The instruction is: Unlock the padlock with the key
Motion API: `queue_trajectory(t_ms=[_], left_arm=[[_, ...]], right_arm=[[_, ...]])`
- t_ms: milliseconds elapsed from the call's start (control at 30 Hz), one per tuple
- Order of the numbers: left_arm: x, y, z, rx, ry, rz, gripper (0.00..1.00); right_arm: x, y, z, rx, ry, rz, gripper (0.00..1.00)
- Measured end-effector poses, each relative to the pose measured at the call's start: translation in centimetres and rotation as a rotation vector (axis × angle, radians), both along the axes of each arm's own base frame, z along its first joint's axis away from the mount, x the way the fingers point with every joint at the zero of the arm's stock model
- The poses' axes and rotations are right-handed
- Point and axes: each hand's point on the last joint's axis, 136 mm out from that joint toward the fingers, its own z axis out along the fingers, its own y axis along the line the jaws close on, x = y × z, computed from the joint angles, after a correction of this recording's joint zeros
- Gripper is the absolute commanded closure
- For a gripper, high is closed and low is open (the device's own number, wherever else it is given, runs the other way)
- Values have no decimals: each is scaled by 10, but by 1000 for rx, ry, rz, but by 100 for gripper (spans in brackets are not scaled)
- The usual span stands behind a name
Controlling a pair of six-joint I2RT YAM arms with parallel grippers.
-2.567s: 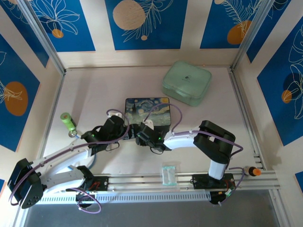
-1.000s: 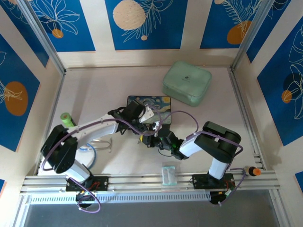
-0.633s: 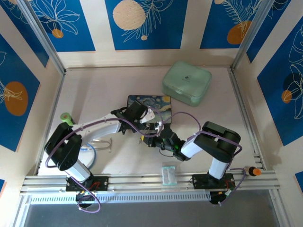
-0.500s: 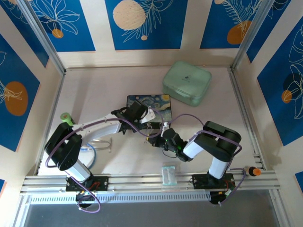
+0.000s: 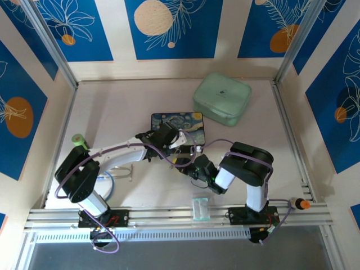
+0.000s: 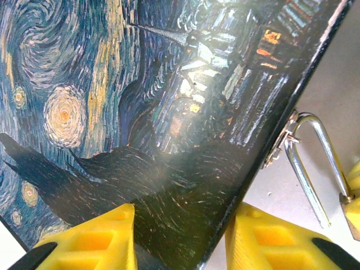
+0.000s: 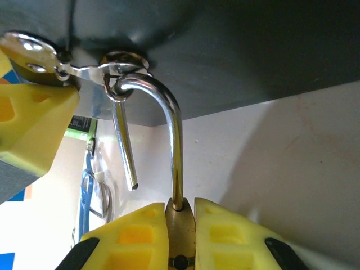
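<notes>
The padlock point(image 7: 176, 163) hangs at the front face of the box point(image 5: 188, 121), its shackle hooked through the ring of the box's latch point(image 7: 125, 61). From my right wrist camera I see the shackle open: the long leg runs down into the brass body, while the short leg ends in the air, clear of the body. The body is pinched between the yellow pads of the right gripper point(image 7: 181, 212) - jaws closed on it from both sides, just in front of the box.

The left gripper point(image 6: 180, 228) sits at the same front edge of the box, beside the latch. Its jaws stand apart, one finger point(image 6: 95, 242) over the painted lid and the other off the edge on the table side. I cannot tell whether either one presses on the box. In my right wrist view, one left finger lies just beside the latch plate.

I can't make out the key in any of my views.

Farther out, a pale green case point(image 5: 221, 99) lies behind the box and to its right, apart from it. A clear packet point(image 5: 199, 207) rests on the near side of the box, by the rail, and a green roll point(image 5: 79, 140) stands well to the box's left.
</notes>
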Motion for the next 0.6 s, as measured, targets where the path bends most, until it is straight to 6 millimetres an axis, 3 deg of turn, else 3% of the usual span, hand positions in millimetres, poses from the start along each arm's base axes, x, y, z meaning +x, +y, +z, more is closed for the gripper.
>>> queue_trajectory(t_ms=[600], left_arm=[[2,-7,-1,1,-36,-1,70]], right_arm=[[20,5,5,145,71,-141,89]])
